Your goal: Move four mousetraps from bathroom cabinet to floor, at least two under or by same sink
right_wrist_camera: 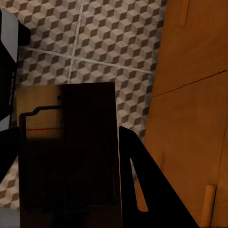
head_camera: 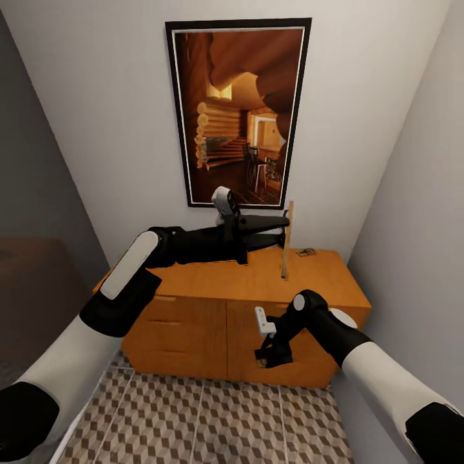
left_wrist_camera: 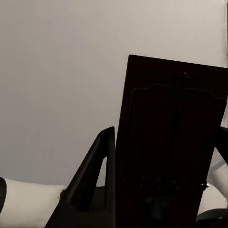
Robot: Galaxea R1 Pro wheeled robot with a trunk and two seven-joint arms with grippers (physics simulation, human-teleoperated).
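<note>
White-shelled arms, black joints, black wedge-fingered left gripper, white wrist camera

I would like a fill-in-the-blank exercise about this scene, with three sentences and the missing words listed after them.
1. The left claw holds a mousetrap on edge above the top of the ____.
2. Another mousetrap lies flat on the cabinet top, near the ____ behind it.
3. The right claw holds a mousetrap above the patterned ____.

Missing words: cabinet; wall; floor

Seemingly home interior: cabinet, framed picture, tiled floor.
</note>
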